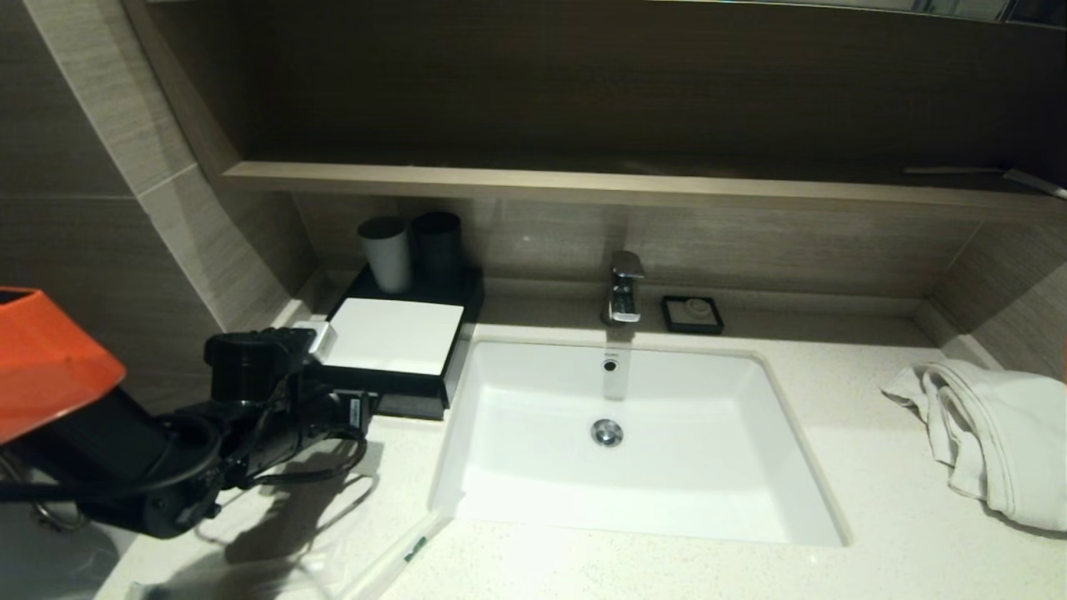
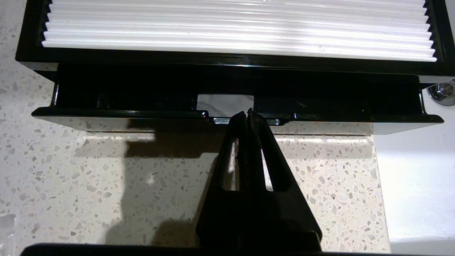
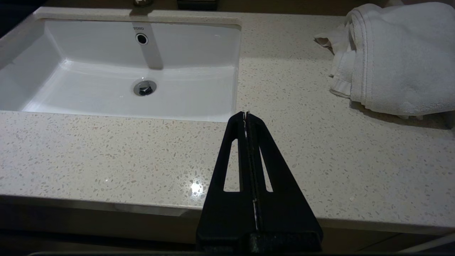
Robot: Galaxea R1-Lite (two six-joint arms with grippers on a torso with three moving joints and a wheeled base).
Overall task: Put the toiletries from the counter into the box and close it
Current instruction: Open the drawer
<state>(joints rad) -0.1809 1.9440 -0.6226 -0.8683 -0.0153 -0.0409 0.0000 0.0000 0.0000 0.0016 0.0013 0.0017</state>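
At the box's (image 2: 227, 57) near drawer (image 2: 142, 114): left end effector (image 2: 247, 113) pressed together, tips touching drawer lip | right end effector (image 3: 246, 114) together above desk (image 3: 106, 156)

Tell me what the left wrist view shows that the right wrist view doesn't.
Only the left wrist view shows the low black box with the ribbed white top, its shallow front drawer slightly open, and the shut left hand at the drawer's centre notch. Only the right wrist view shows the crumpled white towel and the shut right hand. Both show the speckled off-white stone counter.
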